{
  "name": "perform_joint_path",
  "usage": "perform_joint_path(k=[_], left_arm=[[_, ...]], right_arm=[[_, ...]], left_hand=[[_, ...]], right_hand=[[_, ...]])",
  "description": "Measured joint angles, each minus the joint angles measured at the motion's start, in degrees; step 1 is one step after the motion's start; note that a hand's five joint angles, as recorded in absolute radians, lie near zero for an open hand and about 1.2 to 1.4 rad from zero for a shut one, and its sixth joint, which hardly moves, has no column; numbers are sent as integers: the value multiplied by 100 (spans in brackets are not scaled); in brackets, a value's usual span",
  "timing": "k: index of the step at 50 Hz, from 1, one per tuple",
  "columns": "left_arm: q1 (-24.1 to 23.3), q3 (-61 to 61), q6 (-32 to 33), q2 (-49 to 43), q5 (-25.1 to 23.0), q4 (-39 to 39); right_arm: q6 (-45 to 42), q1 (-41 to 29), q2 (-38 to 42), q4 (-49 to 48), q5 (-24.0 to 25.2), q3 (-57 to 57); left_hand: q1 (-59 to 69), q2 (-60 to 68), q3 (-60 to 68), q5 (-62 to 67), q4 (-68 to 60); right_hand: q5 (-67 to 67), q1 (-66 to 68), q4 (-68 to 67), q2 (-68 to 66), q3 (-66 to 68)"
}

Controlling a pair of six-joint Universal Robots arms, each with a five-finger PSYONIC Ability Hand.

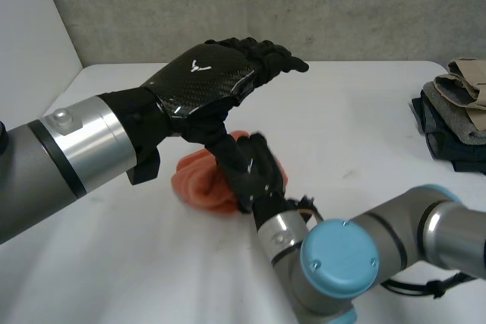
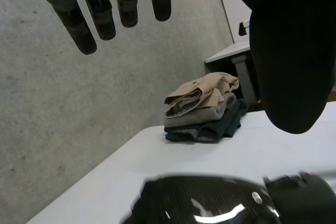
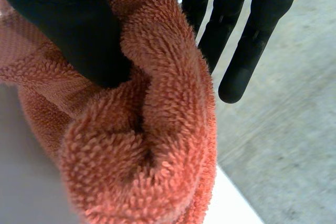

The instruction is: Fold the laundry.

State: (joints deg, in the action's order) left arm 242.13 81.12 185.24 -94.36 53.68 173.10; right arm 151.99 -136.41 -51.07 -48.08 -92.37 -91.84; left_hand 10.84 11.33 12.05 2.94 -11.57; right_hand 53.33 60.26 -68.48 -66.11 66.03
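Note:
An orange terry towel lies bunched in a lump on the white table, near its middle. My right hand is on the lump's right side. In the right wrist view its thumb presses a thick fold of the towel against the straight fingers behind it, so the fold is pinched. My left hand hovers above the towel and the right hand, palm down, touching neither. Its fingers are straight and spread, holding nothing. The right hand's glossy back lies under the left palm.
A stack of folded clothes, beige on top of grey and dark blue, sits at the table's right edge; the same stack lies beyond the left hand's fingertips. A grey wall runs behind the table.

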Motion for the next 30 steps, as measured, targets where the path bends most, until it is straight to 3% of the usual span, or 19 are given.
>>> perform_joint_path(k=[7, 15, 24, 30], left_arm=[[79, -83, -23, 143, -4, 0], [142, -275, -191, 374, 19, 18], [116, -466, -523, 481, 63, 178], [49, -484, -621, 445, 79, 266]], right_arm=[[349, 327, -336, 176, 41, 359], [649, 1162, -1018, 782, 74, 1025], [901, 2808, -1725, 1214, 188, 2058], [1402, 4067, -1721, 1346, 696, 2570]], left_hand=[[0, 0, 0, 2, 0], [0, 0, 0, 0, 0], [0, 0, 0, 2, 0], [0, 0, 0, 1, 0]], right_hand=[[24, 0, -1, 0, 75], [24, 0, -24, 0, 135], [68, 0, -25, 0, 154], [111, 0, -26, 0, 171]])
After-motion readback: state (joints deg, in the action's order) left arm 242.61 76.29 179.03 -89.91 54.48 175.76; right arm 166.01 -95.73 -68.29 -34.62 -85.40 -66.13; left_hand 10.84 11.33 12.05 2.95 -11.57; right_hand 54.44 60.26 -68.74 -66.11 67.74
